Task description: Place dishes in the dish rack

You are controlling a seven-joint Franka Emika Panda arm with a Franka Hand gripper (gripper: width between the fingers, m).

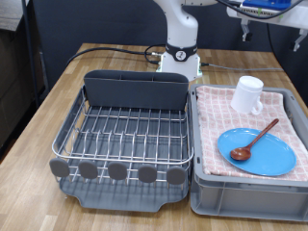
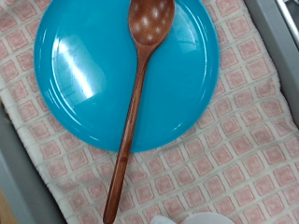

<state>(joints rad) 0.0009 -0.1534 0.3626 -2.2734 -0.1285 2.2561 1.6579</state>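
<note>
From my station, the wooden spoon (image 1: 254,140) lies slantwise, its bowl on the light-blue plate (image 1: 270,157), its handle running toward the white mug (image 1: 247,94). It is reddish-brown, slim, with a solid bowl (image 2: 150,21). All three sit on the pink checked cloth (image 1: 219,144) in the grey bin (image 1: 250,197). The dish rack (image 1: 126,132) beside it holds no dishes. The jaws stand open; the exterior view shows them.

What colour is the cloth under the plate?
The cloth is white with pink checks, clearest in the wrist view, where the plate lies on it.
</note>
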